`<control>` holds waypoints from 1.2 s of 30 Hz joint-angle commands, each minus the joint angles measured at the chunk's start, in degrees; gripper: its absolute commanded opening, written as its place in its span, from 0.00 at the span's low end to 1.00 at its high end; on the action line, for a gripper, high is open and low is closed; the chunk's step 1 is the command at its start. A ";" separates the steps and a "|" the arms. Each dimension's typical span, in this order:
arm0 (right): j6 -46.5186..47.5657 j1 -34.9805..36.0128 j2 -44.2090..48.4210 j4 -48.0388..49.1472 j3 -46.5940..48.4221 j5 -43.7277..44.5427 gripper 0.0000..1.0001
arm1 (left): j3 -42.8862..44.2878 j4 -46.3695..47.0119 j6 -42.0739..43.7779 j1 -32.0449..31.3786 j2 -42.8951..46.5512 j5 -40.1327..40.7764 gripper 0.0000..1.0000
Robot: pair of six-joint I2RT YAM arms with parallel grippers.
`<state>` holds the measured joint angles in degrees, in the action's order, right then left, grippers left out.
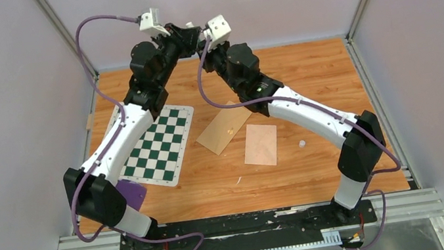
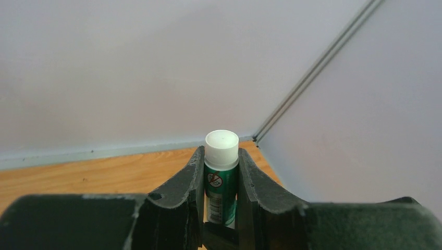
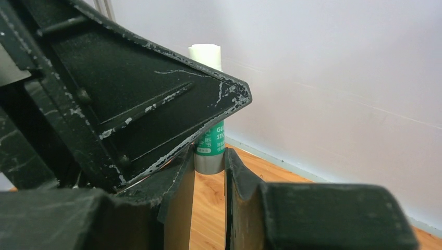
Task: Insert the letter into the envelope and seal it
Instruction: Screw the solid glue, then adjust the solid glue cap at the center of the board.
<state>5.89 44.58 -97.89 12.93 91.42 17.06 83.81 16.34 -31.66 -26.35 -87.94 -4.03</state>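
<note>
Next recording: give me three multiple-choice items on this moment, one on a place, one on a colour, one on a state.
1. The letter lies:
A. flat on the table, right of the envelope
B. inside the envelope
C. between two fingers

2. The chess mat has squares of:
A. black and red
B. green and white
C. blue and yellow

3. The left end effector is:
A. open and empty
B. shut on the letter
C. shut on the glue stick

Answers: A, the top view shows it lying apart on the wood; B, plain from above; C, its fingers press the stick's green body on both sides.
</note>
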 commanded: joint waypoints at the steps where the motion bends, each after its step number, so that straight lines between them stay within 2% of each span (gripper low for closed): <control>1: 2.37 -0.21 0.62 6.26 4.82 3.84 0.00 | 0.58 -10.76 -0.11 -0.89 0.64 8.69 0.00; 2: 1.77 -0.20 0.72 5.94 4.68 3.33 0.00 | 0.35 -10.64 -0.04 -0.85 0.66 8.69 0.00; 5: 1.02 -0.81 1.95 1.03 4.51 -2.33 0.32 | -0.36 -9.24 1.42 -0.36 0.76 7.82 0.00; 7: 0.39 -2.86 5.34 -4.67 3.21 -7.35 0.53 | -0.62 -8.67 2.02 1.06 0.79 4.25 0.00; 8: -0.14 -4.57 7.43 -8.20 1.79 -11.79 0.60 | -1.14 -8.15 2.12 1.71 0.73 1.99 0.00; 12: -6.27 -18.07 19.07 -20.02 -9.73 -39.57 0.67 | -5.43 -4.68 5.90 5.58 1.71 -9.93 0.00; 13: -7.92 -21.61 21.35 -22.61 -12.50 -44.01 0.69 | -6.70 -2.57 6.70 6.46 2.66 -14.22 0.00; 14: -6.96 -24.84 23.08 -27.05 -14.25 -48.21 0.69 | -8.81 -1.94 8.87 6.78 3.25 -15.95 0.00; 16: 1.23 -28.83 24.47 -38.88 -15.32 -52.89 0.70 | -11.68 -1.04 11.74 7.05 5.11 -19.72 0.00; 19: 14.14 -29.70 24.30 -55.27 -16.92 -48.73 0.71 | -14.77 -0.98 14.08 7.08 7.39 -24.97 0.00; 23: 19.28 -30.65 22.65 -64.81 -22.99 -42.49 0.70 | -15.79 -2.32 15.35 7.09 8.47 -29.23 0.00; 26: 18.64 -31.00 19.78 -66.72 -25.92 -39.13 0.69 | -15.91 -3.38 15.90 7.10 8.81 -31.68 0.00; 31: 14.91 -31.61 15.88 -64.18 -29.35 -28.96 0.69 | -15.97 -4.53 15.57 7.09 8.77 -32.50 0.00; 36: 10.80 -33.28 10.47 -64.12 -29.34 -28.32 0.63 | -16.56 -4.64 15.09 7.06 8.99 -31.88 0.00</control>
<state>19.57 12.29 -84.66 -51.37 61.56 -14.63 67.40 10.94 -17.54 -19.20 -80.66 -34.96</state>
